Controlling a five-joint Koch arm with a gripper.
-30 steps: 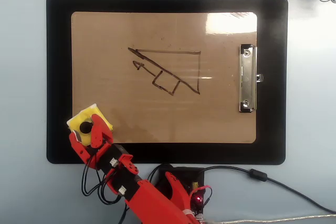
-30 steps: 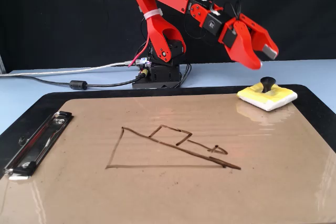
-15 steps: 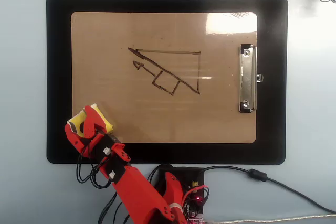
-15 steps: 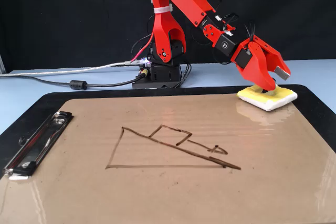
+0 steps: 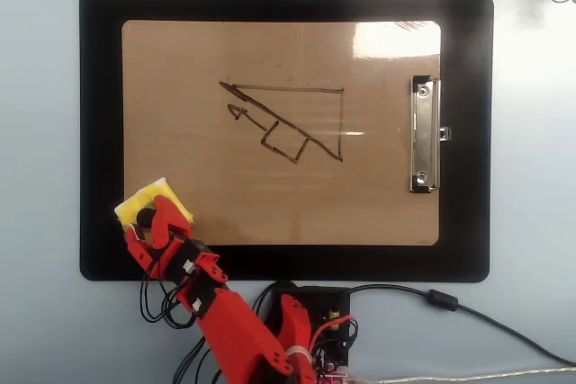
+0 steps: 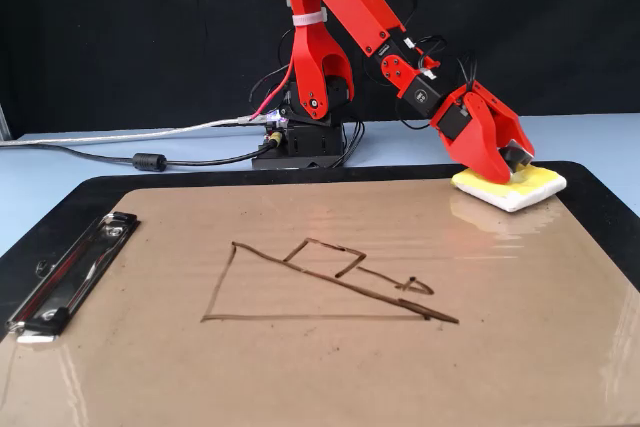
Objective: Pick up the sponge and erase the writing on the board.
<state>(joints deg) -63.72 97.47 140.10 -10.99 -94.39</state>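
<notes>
The yellow sponge [image 5: 151, 197] [image 6: 532, 187] lies at the board's lower-left corner in the overhead view, far right in the fixed view. My red gripper [image 5: 148, 219] [image 6: 510, 165] is down on top of it, its jaws drawn in around the black knob, which shows as a dark spot between the fingers. The light-brown board [image 5: 225, 204] [image 6: 300, 377] lies flat. The writing [image 5: 288, 119] [image 6: 330, 292], a dark triangle with a small square and arrow strokes, sits near the board's middle, well away from the sponge.
A black mat [image 5: 99, 132] [image 6: 600, 197] lies under the board. The silver clip [image 5: 425, 135] [image 6: 65, 282] is on the board's end opposite the sponge. The arm's base [image 5: 306, 321] [image 6: 300, 142] and cables [image 6: 150, 160] sit beyond the mat's edge.
The gripper dropped from above the sponge onto it, and its jaws drew in from wide open to closed around the knob. The sponge, board and writing stayed put.
</notes>
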